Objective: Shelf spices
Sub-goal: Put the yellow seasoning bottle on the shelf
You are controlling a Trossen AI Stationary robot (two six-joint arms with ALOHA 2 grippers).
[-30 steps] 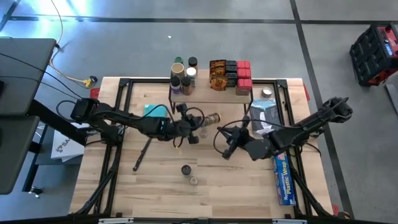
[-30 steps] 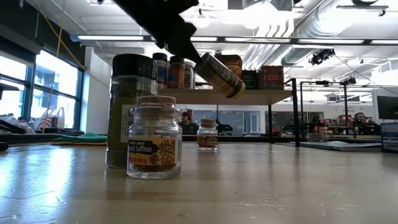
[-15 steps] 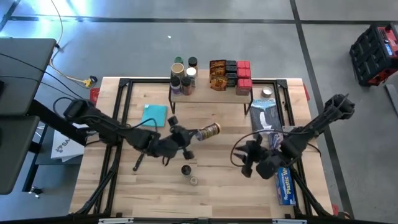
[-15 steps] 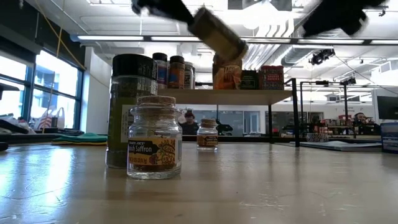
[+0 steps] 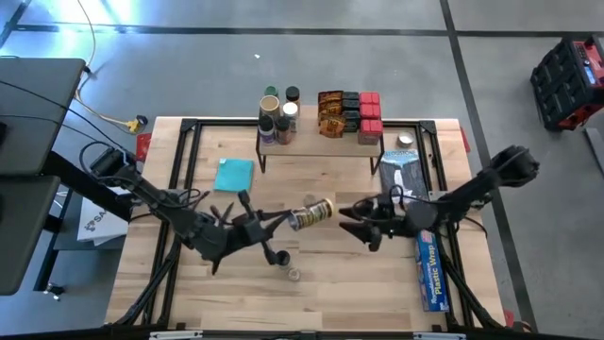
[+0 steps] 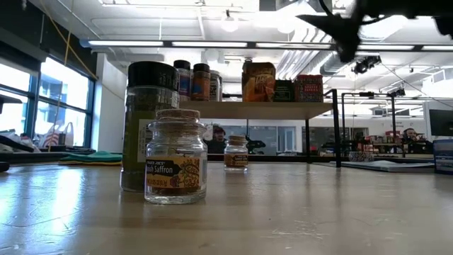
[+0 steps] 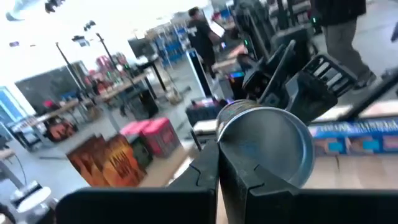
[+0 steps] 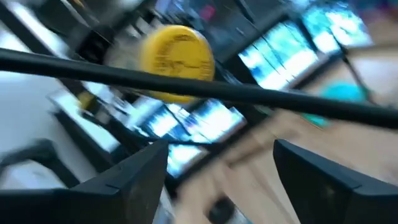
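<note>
Nearest the front edge of the table point(image 5: 189, 283), two small jars stand close together: a cork-topped saffron jar point(image 6: 175, 157) and, just behind it, a taller jar of green herbs with a black lid point(image 6: 148, 126). A third small jar point(image 6: 236, 153) stands farther back on the tabletop, under the shelf line in the low view. Above the middle of the table, the left gripper point(image 5: 279, 217) is clamped on the bottom end of a yellow-lidded jar point(image 5: 311, 214), which it holds lying sideways in the air with the lid pointing right. Facing it from the right, just beside the lid but apart from it, the right gripper point(image 5: 351, 212) has its fingers spread wide and empty; its own camera looks straight at the yellow lid between the two spread fingers point(image 8: 137, 180). A long blue plastic-wrap box point(image 5: 429, 267) lies along the right side of the table, under the right arm, with a flat dark grey packet point(image 5: 404, 175) beyond it. A teal cloth point(image 5: 233, 175) lies left of centre. At the far edge stands the shelf point(image 5: 321, 142), carrying a cluster of round jars point(image 5: 277, 110) at its left end, orange-brown packets point(image 5: 330, 112) in the middle and dark and red boxes point(image 5: 369, 115) at its right end.
</note>
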